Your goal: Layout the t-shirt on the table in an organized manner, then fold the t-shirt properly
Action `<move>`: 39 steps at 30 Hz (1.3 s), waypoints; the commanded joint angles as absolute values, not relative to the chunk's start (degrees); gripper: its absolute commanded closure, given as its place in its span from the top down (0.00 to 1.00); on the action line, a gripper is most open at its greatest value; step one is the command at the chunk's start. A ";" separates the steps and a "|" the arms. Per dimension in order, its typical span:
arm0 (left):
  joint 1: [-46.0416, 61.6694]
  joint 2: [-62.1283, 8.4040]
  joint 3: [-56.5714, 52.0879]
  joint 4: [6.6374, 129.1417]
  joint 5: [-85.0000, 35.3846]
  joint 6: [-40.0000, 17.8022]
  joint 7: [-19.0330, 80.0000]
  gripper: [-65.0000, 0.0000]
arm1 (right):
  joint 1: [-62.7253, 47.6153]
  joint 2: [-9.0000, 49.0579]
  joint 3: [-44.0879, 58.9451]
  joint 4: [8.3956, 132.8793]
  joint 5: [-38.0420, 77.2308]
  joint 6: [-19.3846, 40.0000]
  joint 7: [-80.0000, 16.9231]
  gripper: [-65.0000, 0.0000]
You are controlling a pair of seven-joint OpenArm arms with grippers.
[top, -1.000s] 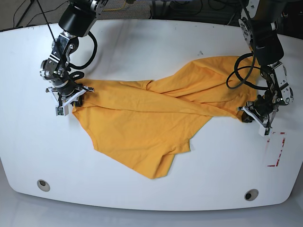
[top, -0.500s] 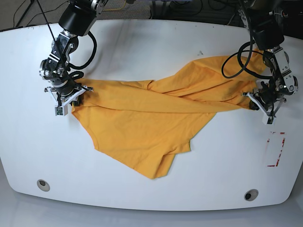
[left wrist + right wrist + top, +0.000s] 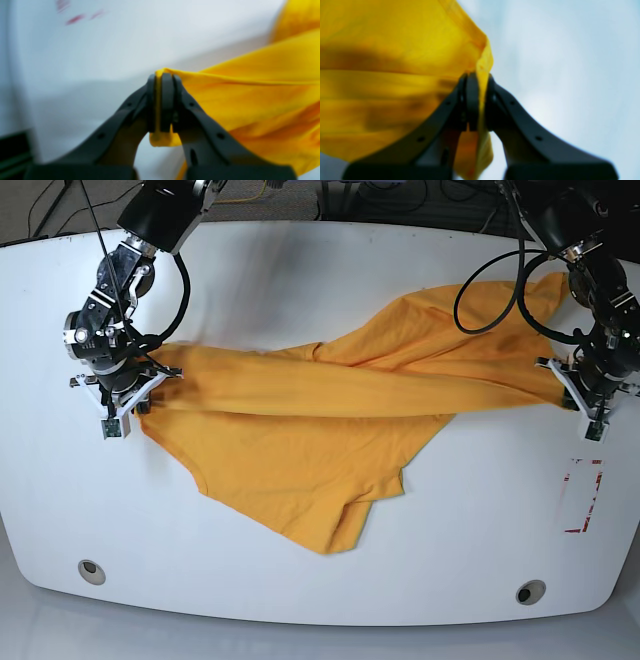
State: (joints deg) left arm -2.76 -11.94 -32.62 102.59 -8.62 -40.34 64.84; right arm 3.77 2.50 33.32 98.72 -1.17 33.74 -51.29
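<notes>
On the white table (image 3: 320, 580) the shirt (image 3: 300, 450) stretches between both grippers, left (image 3: 161, 105) and right (image 3: 475, 102), each clamped on an edge.

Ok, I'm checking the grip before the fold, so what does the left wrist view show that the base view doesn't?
Only the left wrist view shows the left pincer shut on a thin edge of the t-shirt, cloth poking out below the pads. Only the base view shows the right pincer at the far end, the shirt stretched between both, and the grommet hole. Both show the orange-yellow cloth, the white table and the red mark.
</notes>
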 commanded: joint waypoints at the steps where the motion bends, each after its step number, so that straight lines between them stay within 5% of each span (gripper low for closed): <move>1: -4.97 -12.97 -32.57 105.98 -8.66 -40.00 65.19 0.00 | 4.70 3.21 33.36 102.02 -1.27 33.45 -50.33 0.02; 18: -19.21 -13.05 -32.48 112.22 -8.66 -40.00 77.76 0.00 | 6.02 3.65 30.02 103.69 -1.36 33.45 -50.33 0.02; 39: -44.18 -12.79 -26.86 112.13 -8.40 -40.00 79.87 0.01 | 26.77 9.98 20.79 103.08 -1.63 33.19 -50.86 0.02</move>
State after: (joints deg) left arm -39.31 -11.92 -26.85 111.28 -8.62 -39.97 79.79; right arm 23.22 8.43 21.56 102.26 -1.96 33.50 -51.68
